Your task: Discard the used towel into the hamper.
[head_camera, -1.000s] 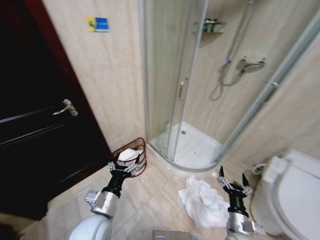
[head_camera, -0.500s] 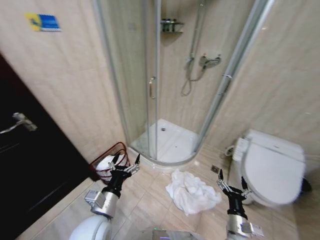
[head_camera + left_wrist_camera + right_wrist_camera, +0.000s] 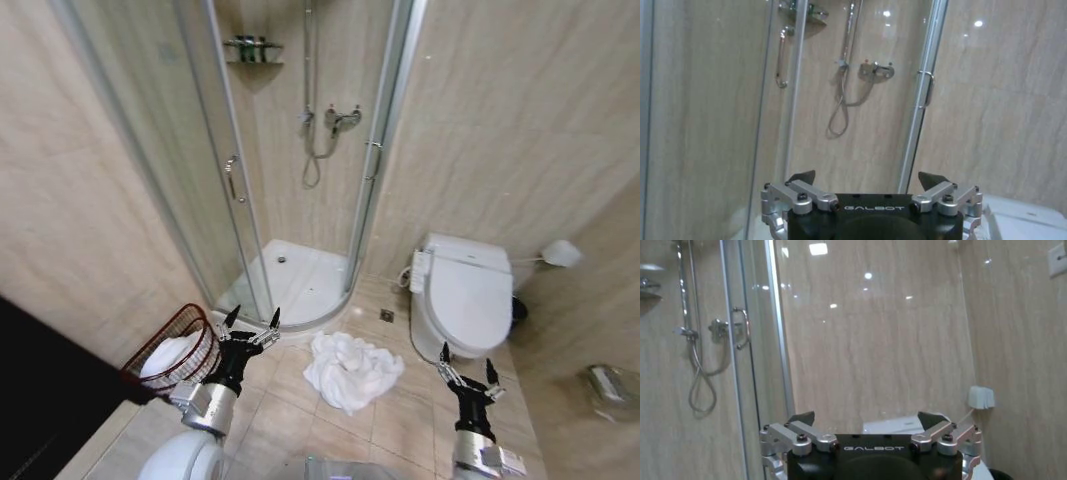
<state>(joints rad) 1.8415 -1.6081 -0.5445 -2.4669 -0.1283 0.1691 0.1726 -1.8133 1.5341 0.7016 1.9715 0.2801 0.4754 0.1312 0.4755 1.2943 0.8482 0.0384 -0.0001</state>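
The view has swung right; hamper (image 3: 172,352) holds white cloth, both tools wide.

Beige tiled walls (image 3: 480,130) all round, matching tiled floor (image 3: 400,420) below. A glass corner shower (image 3: 290,200) sits at the back, hose (image 3: 312,160) hanging, shelf (image 3: 252,48) up high. Just beside it, a white toilet (image 3: 460,300), lid down. Ceiling lights glint off the tiles.
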